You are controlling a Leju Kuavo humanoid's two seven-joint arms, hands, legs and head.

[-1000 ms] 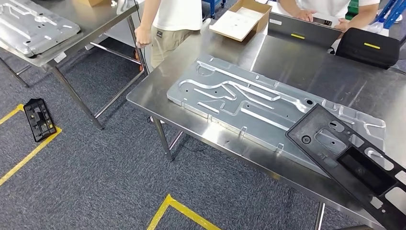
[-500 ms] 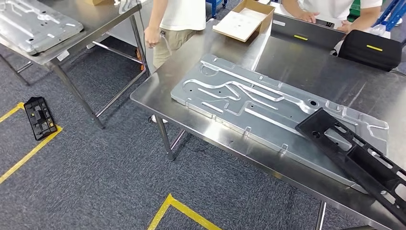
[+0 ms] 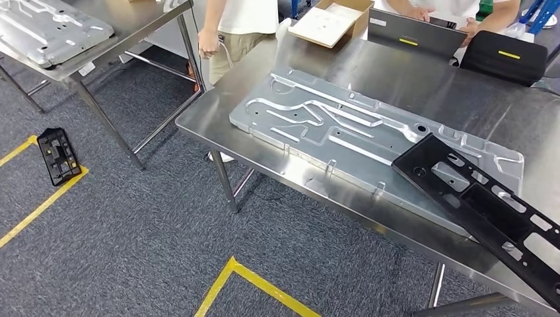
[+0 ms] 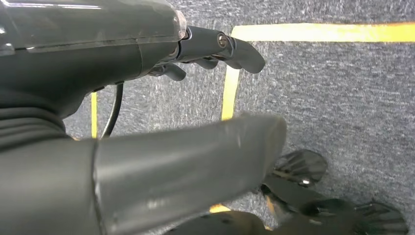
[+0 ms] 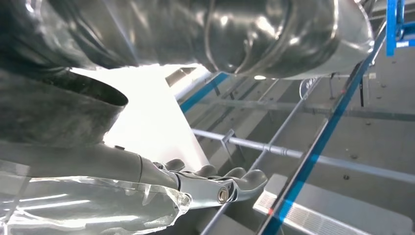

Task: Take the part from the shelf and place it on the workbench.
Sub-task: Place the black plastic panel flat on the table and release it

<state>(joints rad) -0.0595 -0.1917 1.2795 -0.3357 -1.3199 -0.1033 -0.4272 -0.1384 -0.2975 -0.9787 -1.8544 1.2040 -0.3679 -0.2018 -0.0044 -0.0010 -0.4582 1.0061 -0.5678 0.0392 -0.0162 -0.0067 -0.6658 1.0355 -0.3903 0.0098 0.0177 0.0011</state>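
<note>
The left hand (image 4: pixel 122 54) hangs over grey carpet and yellow floor tape (image 4: pixel 230 88), fingers loosely spread from the thumb, holding nothing. The right hand (image 5: pixel 161 176) shows in its wrist view with fingers reaching out under a shiny thumb. It has hold of nothing, since no part is plainly visible between them.

In the head view the long black plastic frame (image 3: pixel 485 210) lies slantwise over the near right corner of the steel workbench (image 3: pixel 422 72). Its free end is above the ribbed aluminium plate (image 3: pixel 343 132); its other end runs off the picture's lower right. Whether it touches the plate is not clear.

The frame looks light and stiff, a thin moulding full of cut-outs. Gripped at one end, it would likely lever and sag. A solid rail near the middle, or an edge of a large opening, seems the safer hold. Its smooth plastic may slide on the polished metal once set down.
</note>
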